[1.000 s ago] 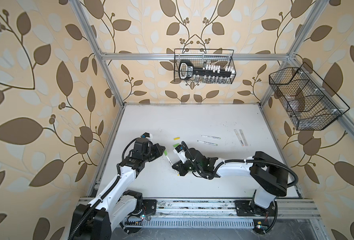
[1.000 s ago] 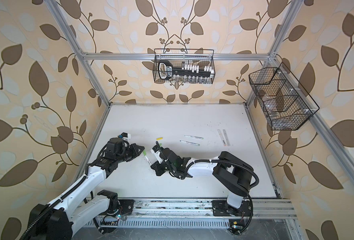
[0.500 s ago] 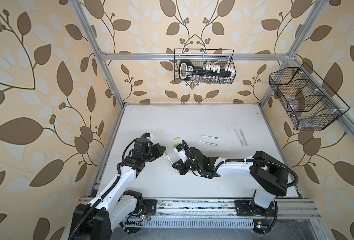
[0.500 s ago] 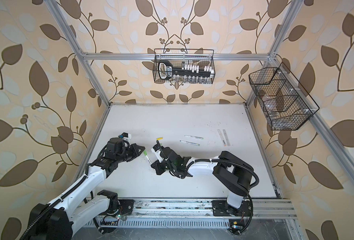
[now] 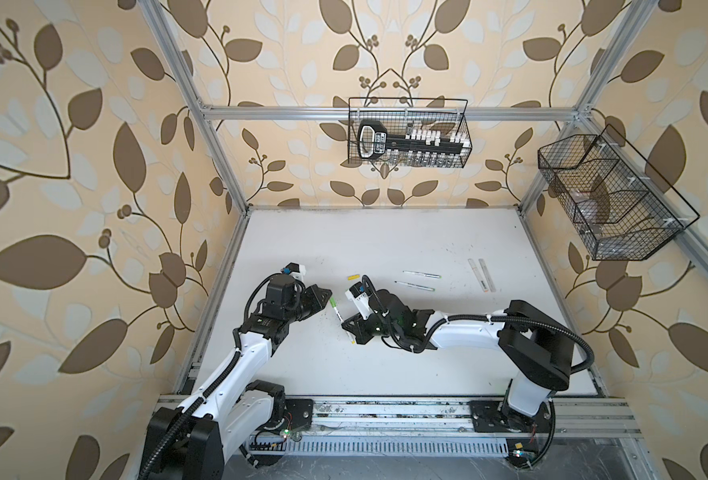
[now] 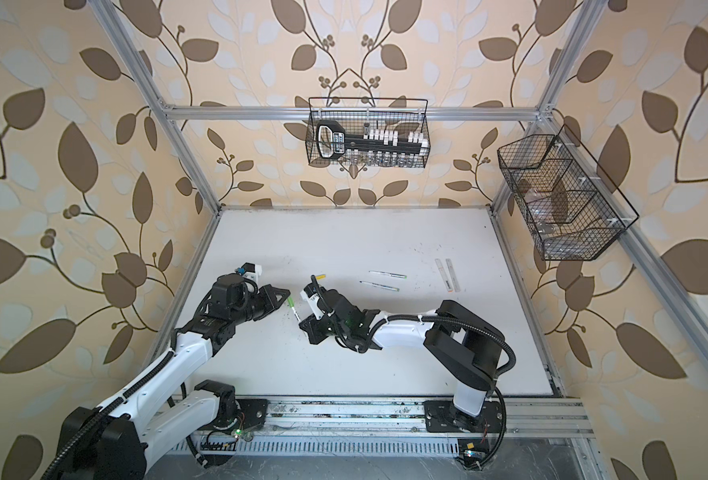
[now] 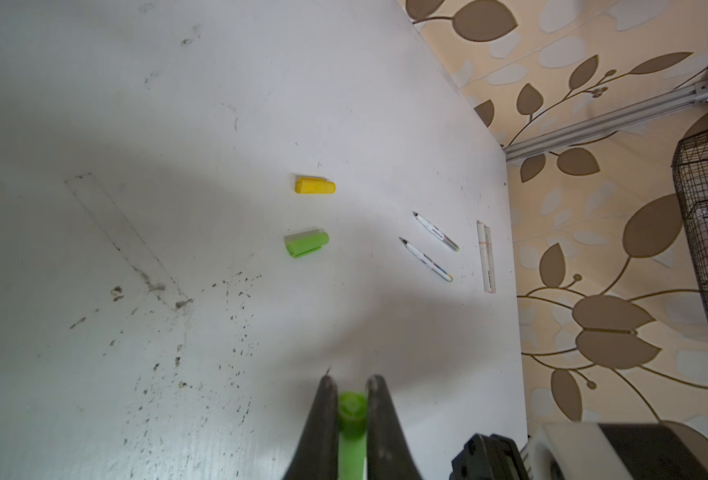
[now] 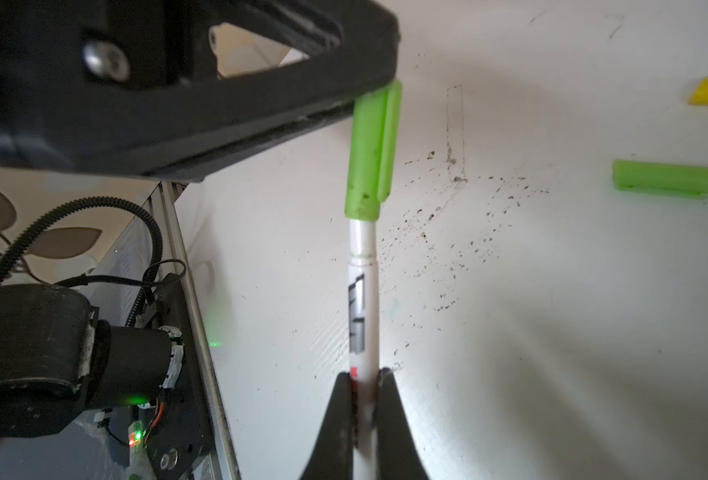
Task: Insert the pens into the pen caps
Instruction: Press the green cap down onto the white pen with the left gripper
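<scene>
My left gripper point(image 7: 352, 384) is shut on a bright green pen cap point(image 7: 352, 409), seen end-on between its fingers. My right gripper point(image 8: 364, 374) is shut on the tail part of a pale pen point(image 8: 362, 291) with dark lettering. The pen's front end sits inside the mouth of that green cap point(image 8: 371, 153), with a narrow pale neck showing below it. In both top views the two grippers meet left of the table's middle, left gripper point(image 5: 328, 298) and right gripper point(image 5: 346, 328), with cap point(image 6: 290, 305) and pen point(image 6: 296, 316) in line between them.
A yellow cap point(image 7: 314, 185) and another green cap point(image 7: 305, 244) lie loose on the white table point(image 5: 385, 241). Further right lie two uncapped pens point(image 5: 422, 274) point(image 5: 414, 285) and two flat clear strips side by side point(image 5: 483, 275). Wire baskets point(image 5: 408, 133) hang on the walls.
</scene>
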Controlling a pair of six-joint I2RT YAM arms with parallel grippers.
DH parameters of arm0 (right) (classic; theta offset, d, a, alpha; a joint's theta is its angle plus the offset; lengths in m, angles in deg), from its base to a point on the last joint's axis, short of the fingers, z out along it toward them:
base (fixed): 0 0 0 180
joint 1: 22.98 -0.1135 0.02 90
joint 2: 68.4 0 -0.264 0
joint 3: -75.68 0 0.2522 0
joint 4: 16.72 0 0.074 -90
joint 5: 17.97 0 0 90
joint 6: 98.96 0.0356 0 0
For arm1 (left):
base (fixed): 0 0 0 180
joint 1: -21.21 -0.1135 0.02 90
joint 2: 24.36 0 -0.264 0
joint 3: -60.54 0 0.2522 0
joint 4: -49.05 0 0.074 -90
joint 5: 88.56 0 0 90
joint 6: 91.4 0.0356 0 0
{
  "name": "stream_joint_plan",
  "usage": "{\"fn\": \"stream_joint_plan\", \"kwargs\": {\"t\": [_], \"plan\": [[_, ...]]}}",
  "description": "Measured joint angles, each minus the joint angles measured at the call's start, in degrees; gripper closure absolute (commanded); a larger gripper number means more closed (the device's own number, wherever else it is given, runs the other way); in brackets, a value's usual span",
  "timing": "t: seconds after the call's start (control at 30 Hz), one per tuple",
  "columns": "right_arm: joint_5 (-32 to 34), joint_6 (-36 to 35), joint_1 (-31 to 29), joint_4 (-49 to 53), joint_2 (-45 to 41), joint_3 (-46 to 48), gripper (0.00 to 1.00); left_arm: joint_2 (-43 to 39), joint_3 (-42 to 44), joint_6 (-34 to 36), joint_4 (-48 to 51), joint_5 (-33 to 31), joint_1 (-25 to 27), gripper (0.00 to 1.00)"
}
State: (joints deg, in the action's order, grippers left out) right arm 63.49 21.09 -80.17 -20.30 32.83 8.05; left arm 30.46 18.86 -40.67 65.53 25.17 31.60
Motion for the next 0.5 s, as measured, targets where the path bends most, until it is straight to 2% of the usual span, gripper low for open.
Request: {"fn": "stream_joint_plan", "kwargs": {"t": [0.37,0.43,0.5], "plan": [[0.11,-1.11,0.87,2.19,0.07,-2.25,0.96,0.66,-0.35,0.31,-1.73,-0.11,0.31,0.88],[0.13,-1.9,1.29,3.17,0.07,-2.51,0.96,1.88,-1.09,0.59,-1.81,-0.13,0.9,0.92],[0.15,-2.8,1.73,3.65,0.07,-2.51,0.96,3.23,-2.03,1.07,-1.6,0.02,1.27,1.0]]}}
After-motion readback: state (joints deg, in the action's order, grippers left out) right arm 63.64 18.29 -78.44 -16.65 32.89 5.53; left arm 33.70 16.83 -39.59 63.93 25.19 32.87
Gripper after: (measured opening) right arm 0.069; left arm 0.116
